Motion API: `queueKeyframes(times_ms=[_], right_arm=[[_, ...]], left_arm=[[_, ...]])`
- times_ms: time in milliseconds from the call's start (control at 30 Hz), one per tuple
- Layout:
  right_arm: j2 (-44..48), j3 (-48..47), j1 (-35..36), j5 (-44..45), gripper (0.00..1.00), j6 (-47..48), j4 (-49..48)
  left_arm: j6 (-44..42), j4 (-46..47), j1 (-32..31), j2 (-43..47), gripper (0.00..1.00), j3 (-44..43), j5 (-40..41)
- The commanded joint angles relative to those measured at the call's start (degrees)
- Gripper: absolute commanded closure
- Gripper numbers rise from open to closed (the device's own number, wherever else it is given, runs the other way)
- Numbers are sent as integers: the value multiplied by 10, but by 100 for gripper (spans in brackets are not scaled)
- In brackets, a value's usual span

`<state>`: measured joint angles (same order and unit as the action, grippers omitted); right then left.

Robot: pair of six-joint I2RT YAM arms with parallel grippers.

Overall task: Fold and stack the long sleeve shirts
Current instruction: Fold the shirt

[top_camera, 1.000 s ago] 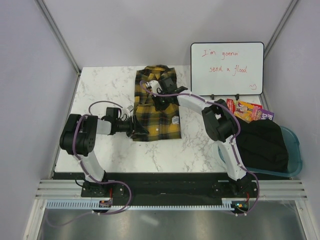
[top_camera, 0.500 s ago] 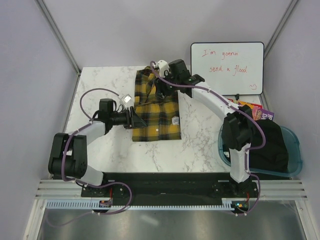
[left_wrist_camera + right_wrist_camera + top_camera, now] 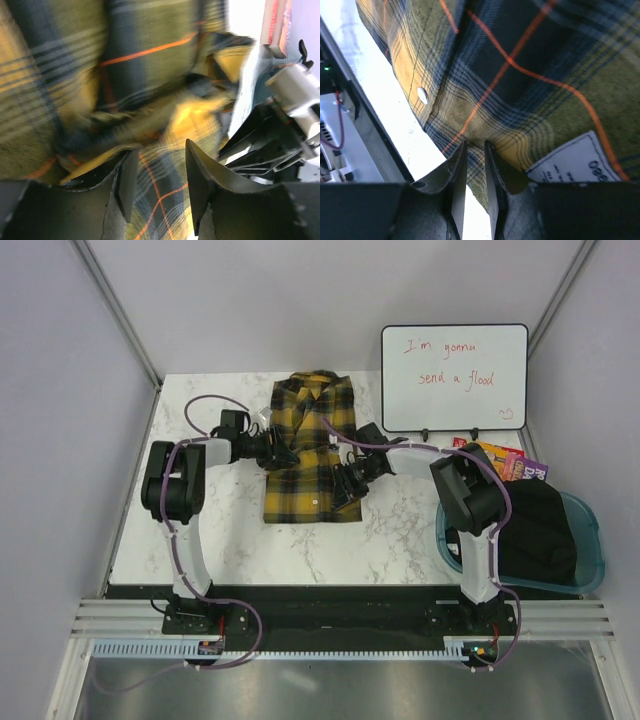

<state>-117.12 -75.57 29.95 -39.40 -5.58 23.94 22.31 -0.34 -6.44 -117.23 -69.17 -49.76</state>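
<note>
One long sleeve shirt (image 3: 305,475), yellow-and-black plaid with thin red lines, lies folded into a tall rectangle on the marble table (image 3: 200,530), collar at the far end. My left gripper (image 3: 272,447) is at the shirt's left edge. In the left wrist view the left gripper (image 3: 160,150) stands open, with flat plaid cloth (image 3: 150,50) showing between its fingers. My right gripper (image 3: 345,488) is at the shirt's lower right edge. In the right wrist view the right gripper (image 3: 475,143) has its jaws only narrowly apart at the hem (image 3: 545,60), beside a white label (image 3: 575,160).
A whiteboard (image 3: 455,375) with red writing stands at the back right. A blue bin (image 3: 590,540) holding dark cloth (image 3: 530,525) sits at the right, with colourful packets (image 3: 505,460) behind it. Grey walls close in both sides.
My right gripper has come from the collar end down to the shirt's lower right edge and its jaws have opened slightly. My left gripper has moved up the left edge.
</note>
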Motion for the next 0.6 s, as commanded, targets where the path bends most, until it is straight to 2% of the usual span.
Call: queueKeyframes(times_ms=[0,67,200,267,333,367,400,433,467,533,567], right_arm=[[-23,15,-31,-8,71,28,-16],[-25,15,-37,-16,71,29,-10],[7,23,-36,-79,66,12,-8],[46,31,-34,-141,63,-13,-23],[76,36,-33,-161,60,-64,-64],[101,30,-33,-165,59,-75,-77],[109,20,-33,-156,59,-79,-86],[112,9,-32,-143,58,-80,-93],[104,-19,-32,-132,58,-78,-94],[82,-54,-32,-111,59,-66,-94],[54,-88,-32,-111,59,-66,-94]], left_arm=[[24,-35,11,-35,50,-29,23],[36,-42,19,-41,50,-30,22],[57,-34,55,-17,48,-24,-67],[20,-38,60,49,45,-10,-92],[-72,-100,57,100,43,-1,-97],[-102,-114,55,168,42,20,-91],[-169,-134,50,203,41,37,-61],[-205,-142,43,244,40,55,-38],[-239,-150,24,309,36,96,26],[-319,-168,-1,370,34,137,90],[-359,-173,-43,394,34,176,170]])
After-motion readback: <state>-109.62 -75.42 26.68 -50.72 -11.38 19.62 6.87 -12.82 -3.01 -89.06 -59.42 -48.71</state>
